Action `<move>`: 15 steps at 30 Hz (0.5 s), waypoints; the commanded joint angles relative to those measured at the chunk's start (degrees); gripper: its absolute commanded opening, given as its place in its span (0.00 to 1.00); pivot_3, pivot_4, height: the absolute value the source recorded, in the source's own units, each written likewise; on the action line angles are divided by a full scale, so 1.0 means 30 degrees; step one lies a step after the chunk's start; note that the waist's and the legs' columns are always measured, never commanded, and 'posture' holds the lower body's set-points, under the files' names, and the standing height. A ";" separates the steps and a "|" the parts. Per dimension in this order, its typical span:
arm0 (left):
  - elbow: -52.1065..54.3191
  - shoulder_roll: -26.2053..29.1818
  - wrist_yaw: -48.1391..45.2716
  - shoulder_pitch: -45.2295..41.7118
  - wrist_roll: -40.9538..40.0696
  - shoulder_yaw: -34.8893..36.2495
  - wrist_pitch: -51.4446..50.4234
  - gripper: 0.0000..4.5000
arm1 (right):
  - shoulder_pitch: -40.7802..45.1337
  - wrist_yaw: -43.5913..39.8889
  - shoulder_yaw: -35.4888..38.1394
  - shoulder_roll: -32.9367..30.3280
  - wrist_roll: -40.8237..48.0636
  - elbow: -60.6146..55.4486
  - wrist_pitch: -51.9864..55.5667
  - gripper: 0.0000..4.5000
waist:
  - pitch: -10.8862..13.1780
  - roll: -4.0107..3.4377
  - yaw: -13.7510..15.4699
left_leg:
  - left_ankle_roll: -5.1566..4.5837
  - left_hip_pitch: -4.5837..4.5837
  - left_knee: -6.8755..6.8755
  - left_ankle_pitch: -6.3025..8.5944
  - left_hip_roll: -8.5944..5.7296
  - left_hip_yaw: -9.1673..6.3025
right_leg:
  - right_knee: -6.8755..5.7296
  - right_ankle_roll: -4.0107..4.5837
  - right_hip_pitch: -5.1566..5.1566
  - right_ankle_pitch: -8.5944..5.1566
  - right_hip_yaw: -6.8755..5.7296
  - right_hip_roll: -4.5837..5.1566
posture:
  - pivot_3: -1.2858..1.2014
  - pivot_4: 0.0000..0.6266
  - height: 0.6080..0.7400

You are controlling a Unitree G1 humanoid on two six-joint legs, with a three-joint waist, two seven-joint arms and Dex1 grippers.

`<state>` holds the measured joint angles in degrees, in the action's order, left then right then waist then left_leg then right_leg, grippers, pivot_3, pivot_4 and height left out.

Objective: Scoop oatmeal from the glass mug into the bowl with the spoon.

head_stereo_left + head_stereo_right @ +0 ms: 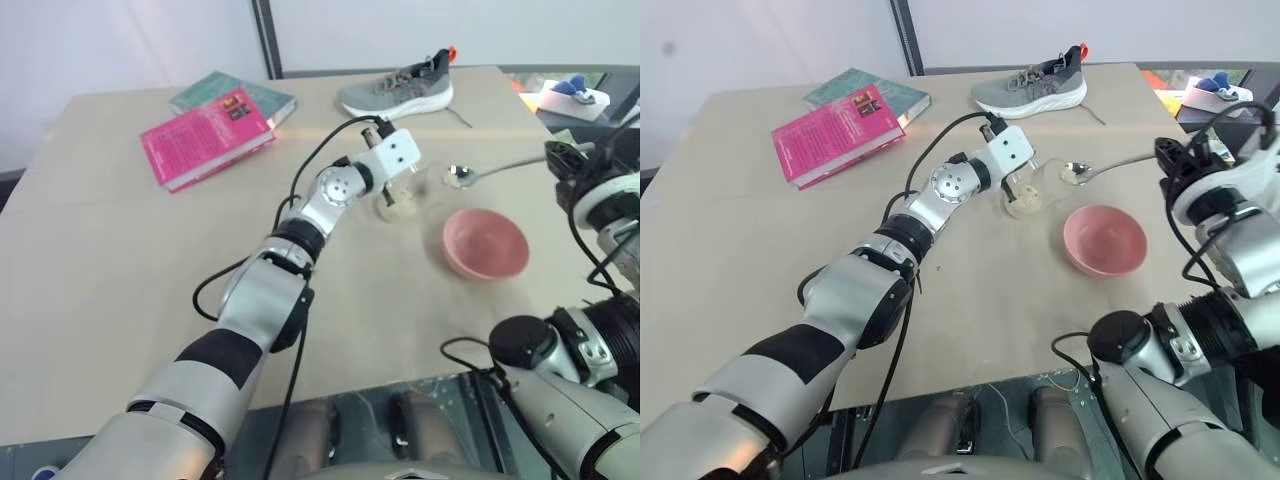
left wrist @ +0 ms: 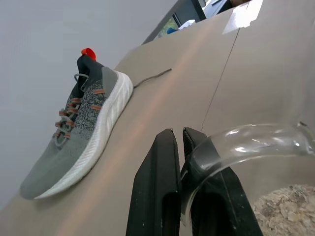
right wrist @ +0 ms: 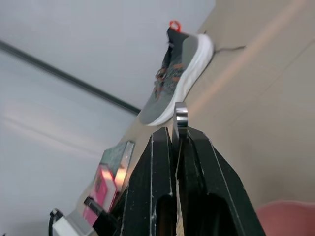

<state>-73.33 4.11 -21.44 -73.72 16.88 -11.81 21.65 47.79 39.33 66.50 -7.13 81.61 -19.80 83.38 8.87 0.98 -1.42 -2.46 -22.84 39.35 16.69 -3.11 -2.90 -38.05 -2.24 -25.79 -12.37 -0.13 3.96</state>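
The glass mug (image 1: 408,192) stands on the table with oatmeal (image 1: 396,208) in its bottom. My left gripper (image 1: 388,188) is shut on the mug's rim, one finger inside the glass and one outside (image 2: 157,172). The pink bowl (image 1: 486,244) sits just right of the mug, with nothing visible inside it. My right gripper (image 1: 1168,152) is shut on the end of the spoon's handle (image 3: 180,118). The spoon (image 1: 1095,168) is held level above the table, its small bowl (image 1: 1073,174) between mug and pink bowl, with what looks like some pale oatmeal in it.
A grey sneaker (image 1: 398,90) lies at the table's far edge. A pink book (image 1: 205,138) and a teal book (image 1: 235,92) lie at the far left. A white object with a blue piece (image 1: 572,96) sits beyond the right corner. The table's near edge (image 1: 380,385) runs close to me.
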 commanded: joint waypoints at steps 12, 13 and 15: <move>0.0277 -0.0085 0.0054 -0.0711 0.0047 0.0057 0.0146 0.01 | -1.0074 0.2390 -0.7142 -0.8470 1.0464 -0.2288 -1.0553 0.00 | -0.0002 -0.0004 0.0225 | -0.0187 0.0030 0.0011 0.0064 0.0046 0.0153 | 0.0027 -0.0036 0.0037 0.0018 0.0073 -0.0066 | 0.52 0.24 1.00; 0.0279 -0.0057 0.0053 -0.0716 0.0035 0.0076 0.0145 0.01 | -1.0681 0.1958 -0.7481 -0.9282 1.0348 -0.2482 -1.0565 0.00 | -0.0003 -0.0004 0.0236 | -0.0204 0.0029 0.0018 0.0072 0.0049 0.0174 | 0.0029 -0.0046 0.0036 0.0024 0.0082 -0.0081 | 0.52 0.24 1.00; 0.0291 -0.0013 0.0061 -0.0721 0.0002 0.0115 0.0139 0.01 | -1.1113 0.1365 -0.7979 -0.9841 1.0404 -0.2716 -1.1538 0.00 | 0.0000 0.0001 0.0190 | -0.0243 0.0035 0.0026 0.0088 0.0054 0.0232 | 0.0045 -0.0070 0.0037 0.0037 0.0132 -0.0083 | 0.52 0.24 1.00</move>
<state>-73.45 4.18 -21.52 -73.75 17.07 -11.85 21.47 14.29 45.92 43.13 -35.42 110.94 -25.06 51.66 8.87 0.99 -0.85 -3.24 -22.72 39.44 16.98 -2.92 -2.08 -37.87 -2.53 -25.69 -12.21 0.42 3.69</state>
